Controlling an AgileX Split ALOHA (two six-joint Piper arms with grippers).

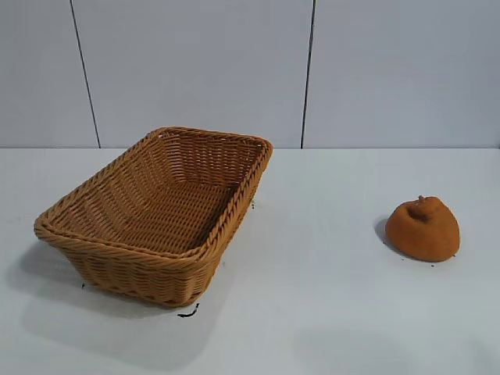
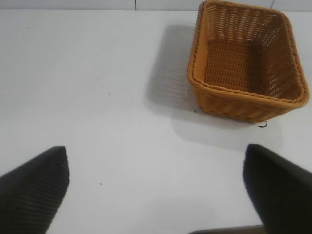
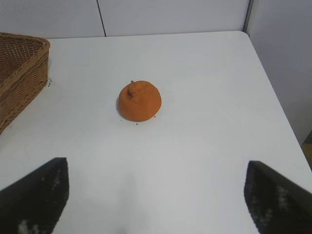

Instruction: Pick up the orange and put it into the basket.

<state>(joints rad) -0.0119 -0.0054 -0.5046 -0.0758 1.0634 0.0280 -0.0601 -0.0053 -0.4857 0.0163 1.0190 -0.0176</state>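
The orange, a dull-orange lumpy mound with a stem nub on top, sits on the white table at the right. It also shows in the right wrist view, ahead of my right gripper, which is open, empty and well short of it. The tan woven basket stands at the left, empty. It shows in the left wrist view too, far ahead of my left gripper, which is open and empty above bare table. Neither gripper shows in the exterior view.
The white table runs back to a grey panelled wall. Its right edge and far corner show in the right wrist view. A small black mark lies by the basket's near corner.
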